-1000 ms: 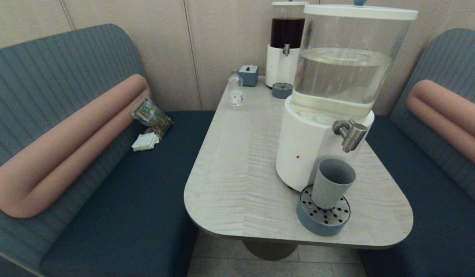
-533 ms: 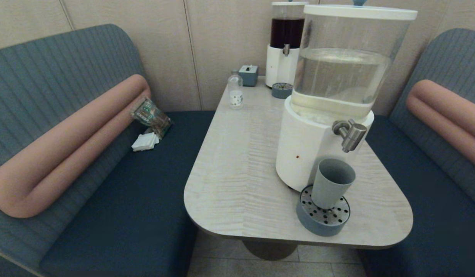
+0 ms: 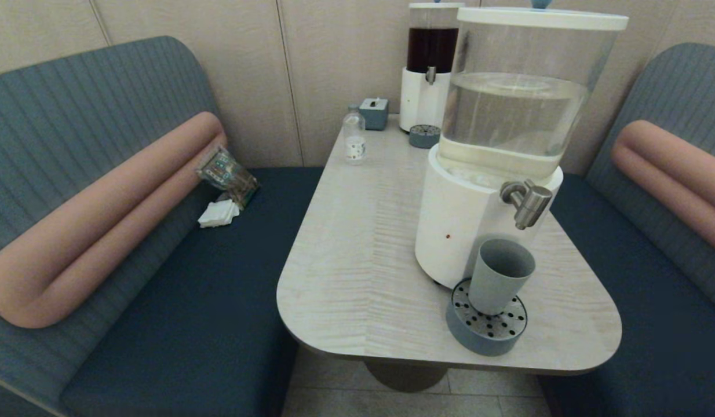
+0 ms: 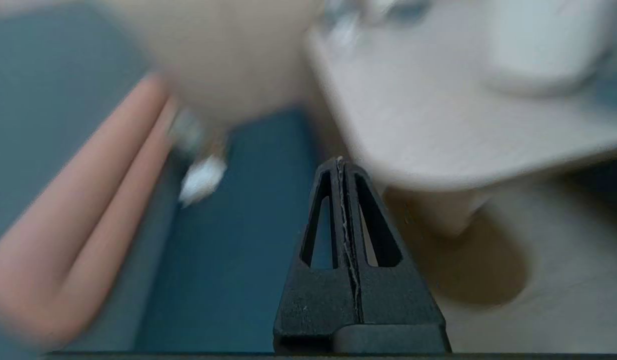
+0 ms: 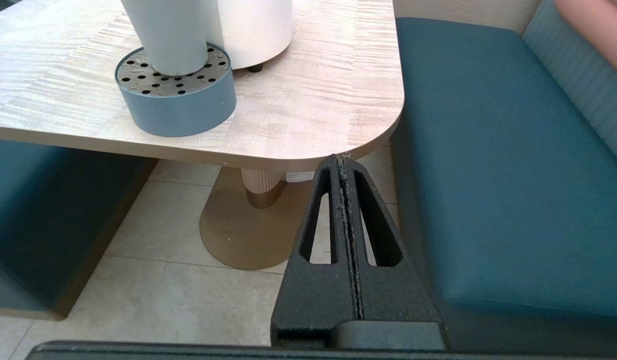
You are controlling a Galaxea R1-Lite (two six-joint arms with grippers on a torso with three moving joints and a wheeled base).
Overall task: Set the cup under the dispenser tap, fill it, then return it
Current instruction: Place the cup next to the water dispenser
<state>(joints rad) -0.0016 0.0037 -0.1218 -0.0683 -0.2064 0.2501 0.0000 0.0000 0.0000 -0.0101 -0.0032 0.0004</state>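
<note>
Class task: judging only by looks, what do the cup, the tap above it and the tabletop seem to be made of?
Cup: probably matte plastic or ceramic; flat grey-blue, no shine.
Tap: brushed metal; silvery with soft highlights.
Tabletop: pale wood or wood-look laminate; streaky grain, smooth surface.

The cup (image 3: 500, 275), a plain grey-blue tumbler, stands upright and open-mouthed on the round perforated tray (image 3: 486, 324). The tap (image 3: 526, 202), a short brushed-metal spigot with its spout pointing down, juts out just above the rim.
</note>
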